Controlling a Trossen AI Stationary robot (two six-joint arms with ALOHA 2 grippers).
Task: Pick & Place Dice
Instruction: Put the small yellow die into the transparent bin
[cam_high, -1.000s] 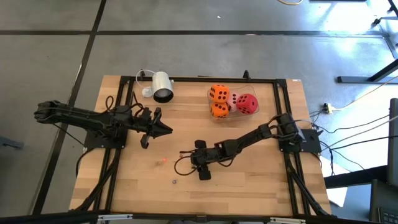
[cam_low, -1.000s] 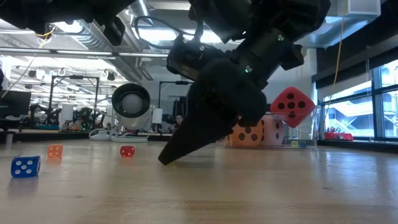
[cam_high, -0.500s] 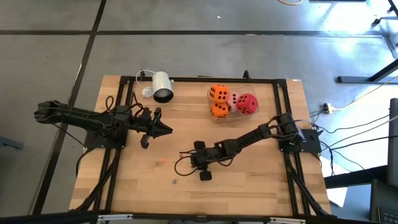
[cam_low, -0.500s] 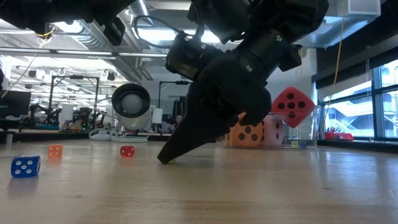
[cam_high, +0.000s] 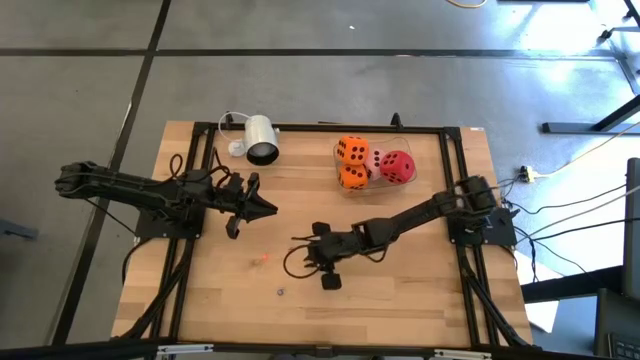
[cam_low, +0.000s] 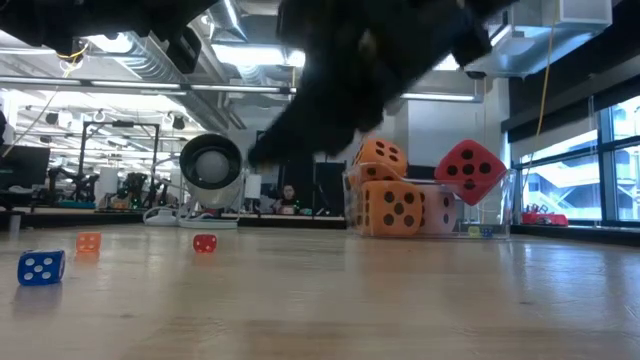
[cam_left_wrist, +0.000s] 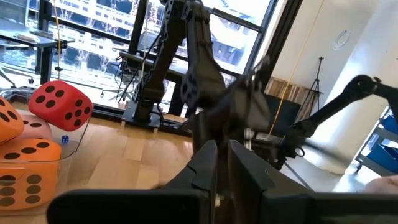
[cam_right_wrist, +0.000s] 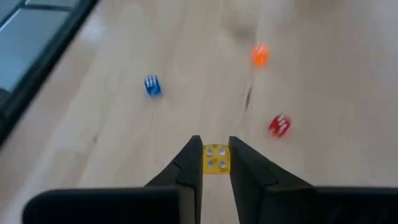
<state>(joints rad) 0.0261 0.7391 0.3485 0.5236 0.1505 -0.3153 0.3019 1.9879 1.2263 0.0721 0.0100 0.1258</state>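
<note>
My right gripper (cam_right_wrist: 216, 149) is shut on a small yellow die (cam_right_wrist: 216, 159) above the table's middle (cam_high: 300, 245); the low view shows it as a dark blur (cam_low: 300, 130) off the wood. Small blue (cam_right_wrist: 153, 86), orange (cam_right_wrist: 260, 55) and red (cam_right_wrist: 279, 126) dice lie on the wood beyond it. Two large orange dice (cam_high: 352, 150), (cam_high: 353, 177), a red one (cam_high: 397, 167) and a pale pink one (cam_high: 377, 160) sit in a clear box at the far side. My left gripper (cam_high: 270, 208) hovers shut at centre left. My right gripper pinches the yellow die by two opposite faces (cam_right_wrist: 205, 159) between its two fingertips. The fingers slant down from the table's right side. The die's pipped face (cam_right_wrist: 216, 155) is toward the wrist camera, and the die is lifted clear of the wood.
A white cylindrical lamp (cam_high: 261, 140) with its cable lies at the far left. The clear box (cam_low: 510, 200) stands at the far right. Black rails (cam_high: 320, 128) frame the wooden top. Bare wood stretches along the near side (cam_high: 380, 310).
My right gripper has risen from the tabletop in the last half second; before that its fingertips rested on the wood. My left arm has kept still.
</note>
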